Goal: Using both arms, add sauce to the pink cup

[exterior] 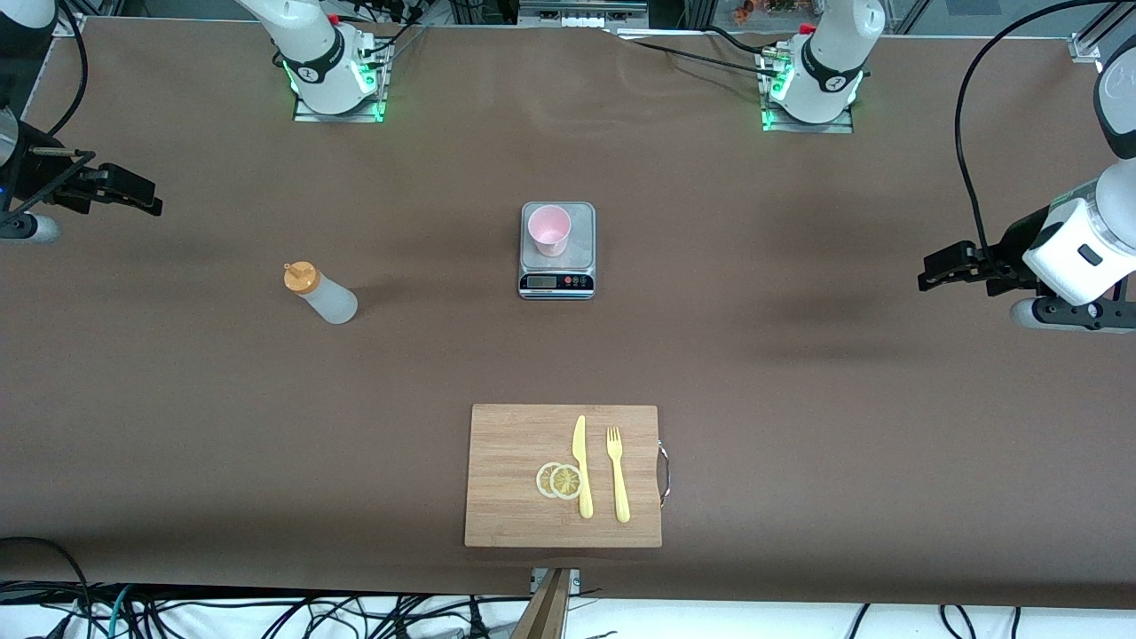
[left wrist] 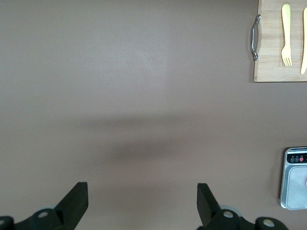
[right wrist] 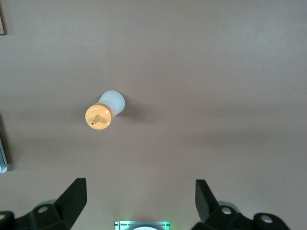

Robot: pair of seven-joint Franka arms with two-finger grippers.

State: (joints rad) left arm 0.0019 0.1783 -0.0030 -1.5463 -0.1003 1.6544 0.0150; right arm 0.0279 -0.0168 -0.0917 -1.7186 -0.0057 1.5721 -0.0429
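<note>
The sauce bottle (exterior: pixel 319 295) stands upright on the brown table toward the right arm's end, whitish with an orange cap; the right wrist view looks down on the sauce bottle (right wrist: pixel 103 112). The pink cup (exterior: pixel 549 229) stands on a small kitchen scale (exterior: pixel 556 280) mid-table. My right gripper (exterior: pixel 149 202) hovers high over the table's edge at its own end, open and empty, well clear of the bottle. In its wrist view the right gripper (right wrist: pixel 140 189) has bare table between its fingers. My left gripper (exterior: pixel 928 273) hangs open over its own end, and the left wrist view shows the left gripper (left wrist: pixel 142 191) empty.
A wooden cutting board (exterior: pixel 515 497) lies nearer the front camera than the scale, carrying a yellow knife (exterior: pixel 581 466), a yellow fork (exterior: pixel 618 475) and two lemon slices (exterior: pixel 559 480). The board's metal handle (left wrist: pixel 254 37) and the scale (left wrist: pixel 293 189) show in the left wrist view.
</note>
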